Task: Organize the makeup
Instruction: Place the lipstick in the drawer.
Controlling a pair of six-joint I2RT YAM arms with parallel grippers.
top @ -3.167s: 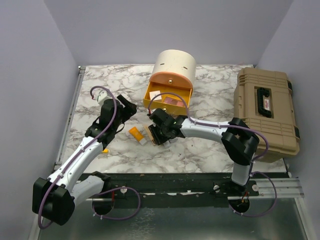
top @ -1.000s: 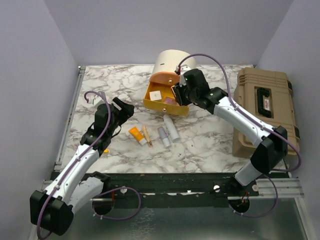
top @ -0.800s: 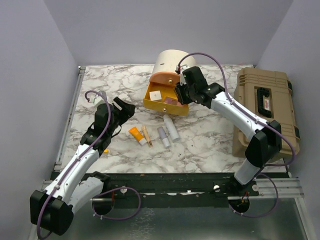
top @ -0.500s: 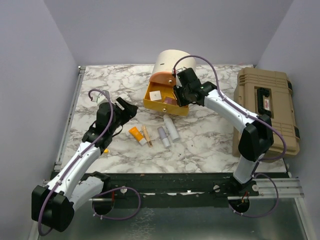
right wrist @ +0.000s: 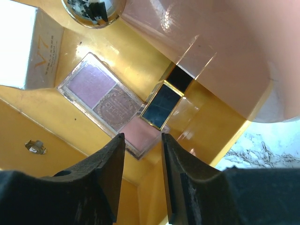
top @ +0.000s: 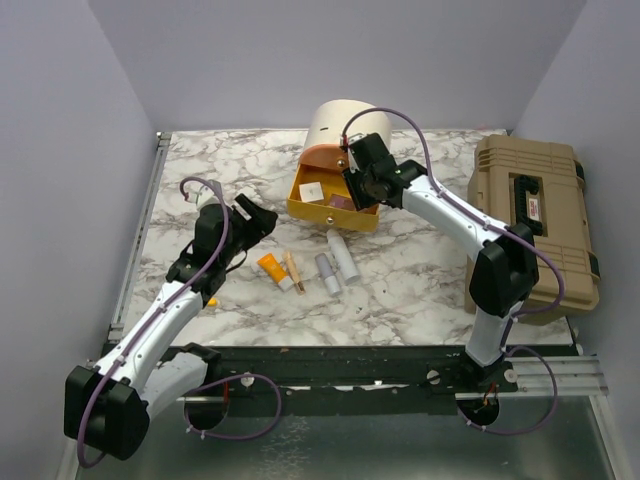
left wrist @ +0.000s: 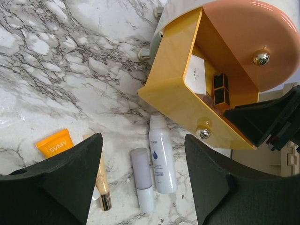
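The orange drawer (top: 320, 212) of the cream case holds a white square compact (top: 312, 190), a pink palette (right wrist: 112, 110) and a gold-edged black lipstick (right wrist: 161, 105). My right gripper (top: 358, 185) hangs over the drawer's right end, open and empty (right wrist: 142, 140), just above the palette's corner. On the marble lie an orange tube (top: 270, 268), a gold tube (top: 293, 270), a small lilac-white tube (top: 327, 272) and a larger white tube (top: 343, 255). My left gripper (top: 255, 218) is wide open and empty (left wrist: 140, 140), above and left of these tubes.
The cream cylindrical case (top: 345, 125) stands at the back centre with its drawer pulled out. A tan toolbox (top: 535, 225) lies shut at the right edge. The table's left edge has a metal rail (top: 140, 230).
My right gripper left the tubes on the marble and went to the drawer; over the last second it edged left above it. The left arm barely moved.
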